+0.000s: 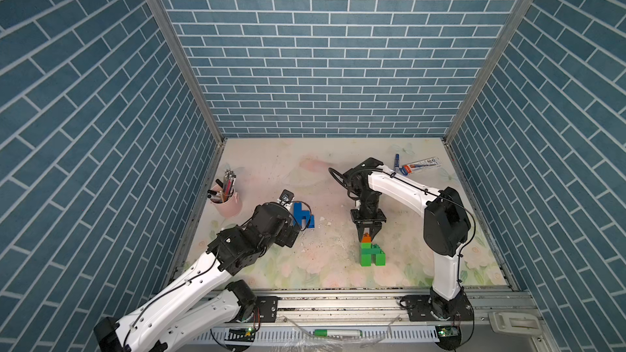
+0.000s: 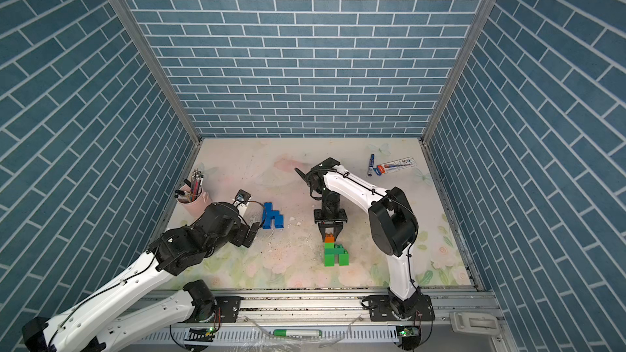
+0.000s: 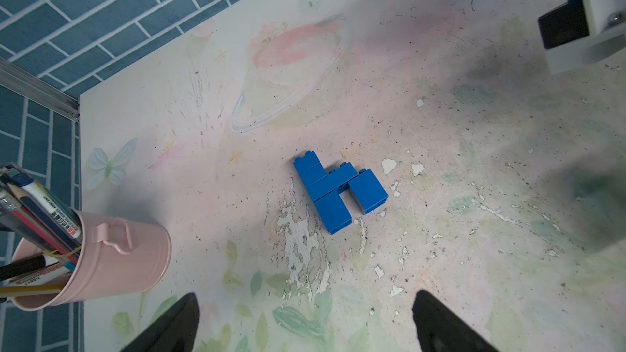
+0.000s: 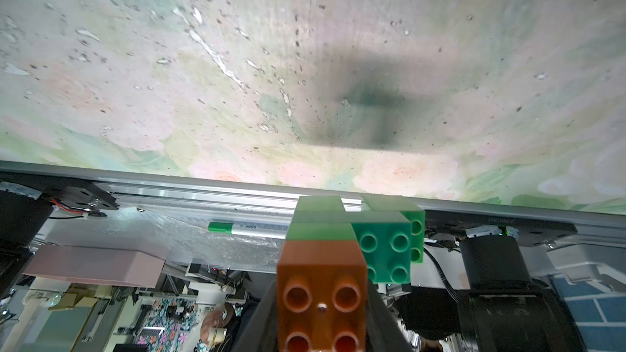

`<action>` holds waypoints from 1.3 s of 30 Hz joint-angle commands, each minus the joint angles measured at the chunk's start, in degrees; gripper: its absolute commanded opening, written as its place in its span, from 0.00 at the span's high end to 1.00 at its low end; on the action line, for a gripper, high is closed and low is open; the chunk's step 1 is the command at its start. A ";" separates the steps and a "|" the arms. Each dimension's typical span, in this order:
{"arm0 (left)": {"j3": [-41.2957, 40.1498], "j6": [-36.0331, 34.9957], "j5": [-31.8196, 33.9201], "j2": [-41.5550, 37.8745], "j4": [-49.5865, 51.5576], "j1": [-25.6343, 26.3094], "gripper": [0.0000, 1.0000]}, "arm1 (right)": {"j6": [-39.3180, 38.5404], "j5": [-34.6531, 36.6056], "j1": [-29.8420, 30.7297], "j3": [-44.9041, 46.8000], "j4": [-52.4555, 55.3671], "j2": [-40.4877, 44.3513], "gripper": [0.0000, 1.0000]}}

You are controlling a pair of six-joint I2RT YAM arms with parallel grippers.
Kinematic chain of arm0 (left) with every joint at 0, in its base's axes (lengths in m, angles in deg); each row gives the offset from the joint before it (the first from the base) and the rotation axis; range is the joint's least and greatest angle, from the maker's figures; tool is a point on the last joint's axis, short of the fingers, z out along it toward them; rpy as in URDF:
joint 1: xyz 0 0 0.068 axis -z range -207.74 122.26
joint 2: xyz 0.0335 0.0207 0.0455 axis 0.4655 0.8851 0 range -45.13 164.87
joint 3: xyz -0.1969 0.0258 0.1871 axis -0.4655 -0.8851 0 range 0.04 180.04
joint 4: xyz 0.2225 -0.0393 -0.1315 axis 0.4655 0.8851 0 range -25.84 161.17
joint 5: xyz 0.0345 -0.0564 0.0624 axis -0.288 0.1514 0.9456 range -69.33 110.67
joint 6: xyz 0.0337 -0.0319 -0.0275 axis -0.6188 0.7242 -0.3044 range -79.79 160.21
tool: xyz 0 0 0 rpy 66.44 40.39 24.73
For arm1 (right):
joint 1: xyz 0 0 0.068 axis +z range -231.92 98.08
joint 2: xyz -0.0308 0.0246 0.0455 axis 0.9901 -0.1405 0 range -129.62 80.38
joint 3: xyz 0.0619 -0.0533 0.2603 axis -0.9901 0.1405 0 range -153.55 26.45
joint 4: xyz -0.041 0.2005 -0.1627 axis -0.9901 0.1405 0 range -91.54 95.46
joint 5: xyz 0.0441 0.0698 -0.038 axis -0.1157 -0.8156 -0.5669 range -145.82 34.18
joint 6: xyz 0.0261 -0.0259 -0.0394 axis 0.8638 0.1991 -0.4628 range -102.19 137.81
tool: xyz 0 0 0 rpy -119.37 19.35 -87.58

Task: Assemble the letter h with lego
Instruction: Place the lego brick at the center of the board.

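The right gripper (image 1: 365, 232) is clamped tight on the small orange plastic brick (image 4: 321, 286), one finger on each flat side wall and the studs facing back toward its wrist (smooth faces, I judge, give the pads a surer hold than the knobs would). Just beyond that orange brick, away from the fingertips, run the chunky green plastic bricks (image 1: 371, 254). There are four of them: a square one touching the orange, a long one past it, and two squares as legs. The single orange brick thus tops the stem, and the whole reads as an h. Whether this letter rests on the flowered pastel tabletop (image 1: 271, 171) or hangs just above it I cannot tell, though a shadow lying apart from it in the right wrist view hints that it is raised. Well off to that gripper's side, the left gripper (image 3: 305, 296) has its jaws wide apart with nothing between them, probably to keep clear. Ahead of its fingertips lies a second h of glossy blue plastic bricks (image 3: 338, 191), five by my count, flat on the table. Farther off to one side stands one pink metal bucket of pens (image 3: 118, 259).
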 commanded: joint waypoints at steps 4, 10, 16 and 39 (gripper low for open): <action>1.03 0.16 -0.73 0.45 0.92 -0.43 0.01 | -4.05 -2.54 -0.63 0.44 3.59 -3.67 1.00; 0.92 0.08 -0.50 0.43 0.92 -0.43 0.01 | -5.54 -0.51 -1.81 0.15 1.40 -7.23 1.00; 0.85 -0.10 -0.31 0.50 0.83 -0.43 0.01 | -5.84 0.03 -2.19 0.99 -0.73 -9.09 0.90; -2.40 0.51 7.05 -3.24 -3.99 -0.41 0.01 | -4.21 22.11 -5.53 -5.58 -16.96 12.43 0.20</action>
